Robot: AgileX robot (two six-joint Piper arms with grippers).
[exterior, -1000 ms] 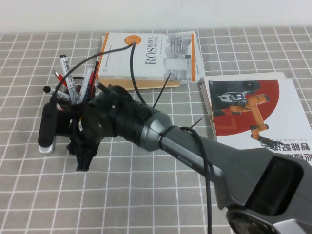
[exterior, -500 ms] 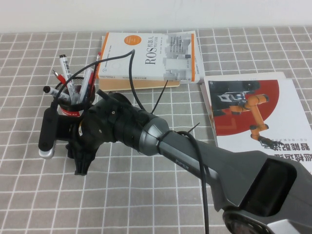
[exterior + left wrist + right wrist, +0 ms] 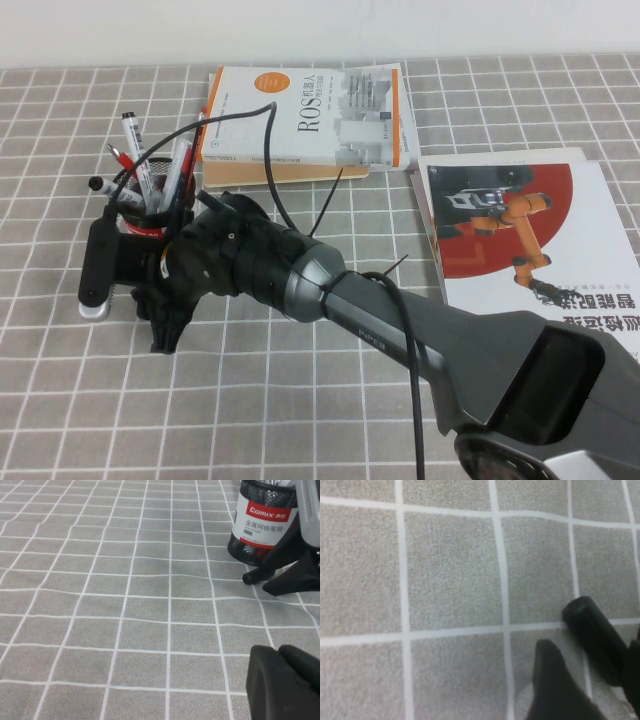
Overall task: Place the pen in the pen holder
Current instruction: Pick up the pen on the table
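The right gripper is lowered at left of centre in the high view, its jaws spread either side of the pen, which lies on the cloth just beside the pen holder, not gripped. Other pens crowd the holder, books lie behind, and the left gripper is parked low; it is shut.

Right arm stretched across, wrist pitched down; right gripper low at table, jaws spread; left gripper parked low.
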